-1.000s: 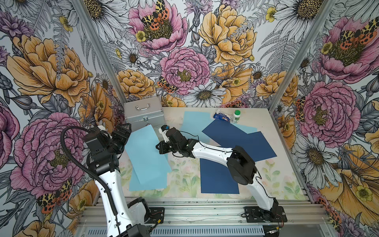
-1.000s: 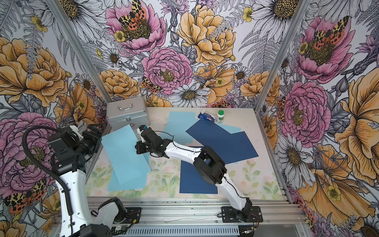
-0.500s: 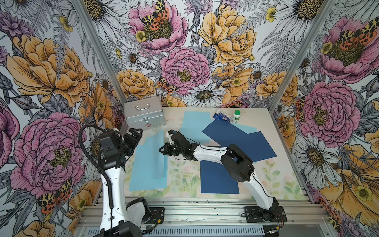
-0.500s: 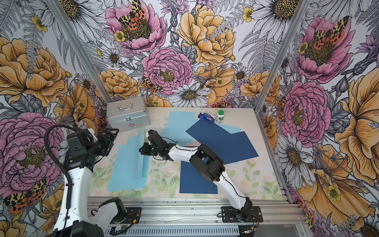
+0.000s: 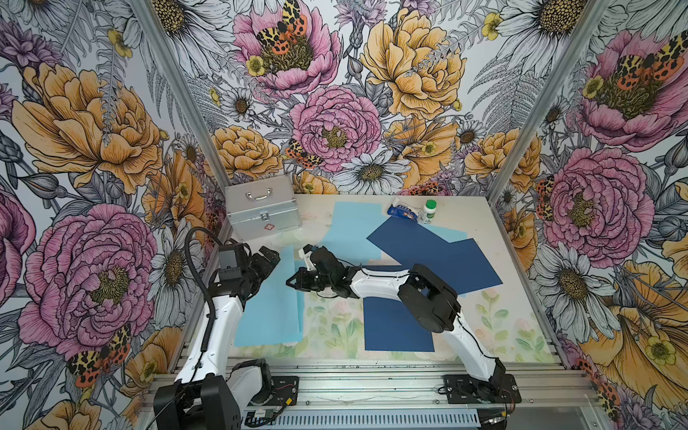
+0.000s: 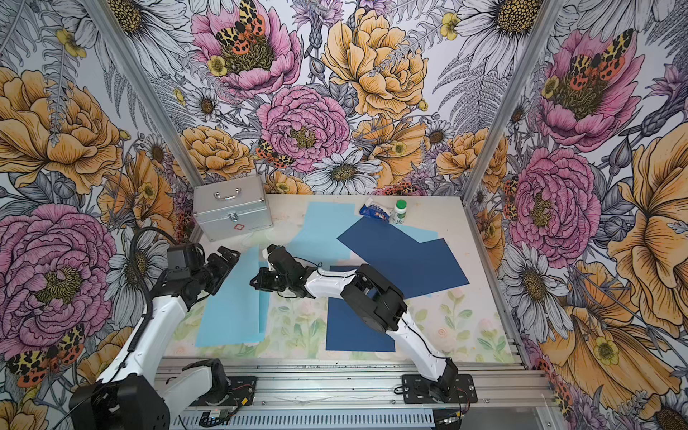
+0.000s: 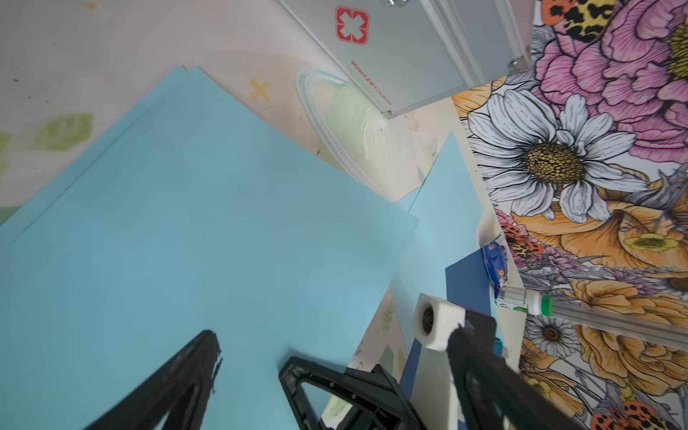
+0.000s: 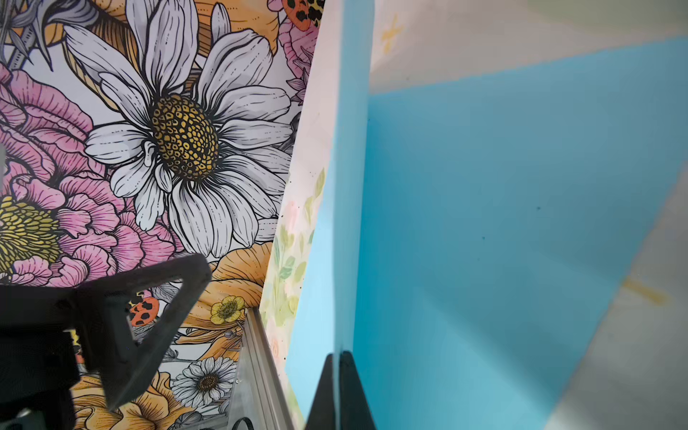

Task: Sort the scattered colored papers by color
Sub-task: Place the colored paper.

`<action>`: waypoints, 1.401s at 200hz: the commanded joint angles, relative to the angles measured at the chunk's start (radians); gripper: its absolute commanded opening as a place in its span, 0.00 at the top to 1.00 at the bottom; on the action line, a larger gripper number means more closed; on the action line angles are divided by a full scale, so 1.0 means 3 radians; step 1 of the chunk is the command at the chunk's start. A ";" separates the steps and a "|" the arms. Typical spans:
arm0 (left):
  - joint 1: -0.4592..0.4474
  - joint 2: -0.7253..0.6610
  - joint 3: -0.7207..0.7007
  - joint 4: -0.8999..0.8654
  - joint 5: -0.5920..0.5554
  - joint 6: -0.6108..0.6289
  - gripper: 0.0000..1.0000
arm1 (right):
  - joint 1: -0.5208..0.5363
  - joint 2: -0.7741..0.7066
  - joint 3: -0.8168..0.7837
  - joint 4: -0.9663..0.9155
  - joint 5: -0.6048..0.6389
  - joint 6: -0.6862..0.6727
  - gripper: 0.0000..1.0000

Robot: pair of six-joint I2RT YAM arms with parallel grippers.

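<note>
While the left gripper (image 5: 270, 257) hangs spread wide just above 2 overlapped light blue sheets (image 5: 270, 316) at the near left of the table (image 5: 502, 327), an edge of the upper sheet (image 8: 484, 223) is pinched between the closed tips of the right gripper (image 8: 338, 359). Navy sheets (image 5: 428, 253) are spread over the middle and right. More light blue paper (image 5: 350, 231) is seen at the back, partly covered by them.
</note>
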 commanded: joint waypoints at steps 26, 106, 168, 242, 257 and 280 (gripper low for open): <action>-0.0144 0.0244 -0.0210 0.0342 -0.0465 -0.0150 0.02 | 0.0037 0.0148 0.0013 0.0106 0.0119 0.0105 1.00; -0.0204 0.0603 -0.0250 0.0683 -0.0550 -0.0267 0.02 | 0.0054 0.0181 -0.0012 0.0114 0.0088 0.0124 1.00; -0.0214 0.0923 -0.0339 0.0909 -0.0523 -0.0292 0.02 | 0.0036 0.0163 -0.0074 0.0124 0.0116 0.0119 1.00; -0.0214 0.1253 -0.0430 0.1185 -0.0384 -0.0393 0.02 | 0.0028 0.0150 -0.0118 0.0134 0.0137 0.0121 1.00; -0.0212 0.1275 -0.0429 0.1204 -0.0363 -0.0405 0.02 | 0.0027 0.0148 -0.0124 0.0133 0.0137 0.0122 1.00; -0.0211 0.1250 -0.0424 0.1177 -0.0363 -0.0404 0.02 | 0.0013 0.0094 -0.0174 0.0126 0.0159 0.0114 0.97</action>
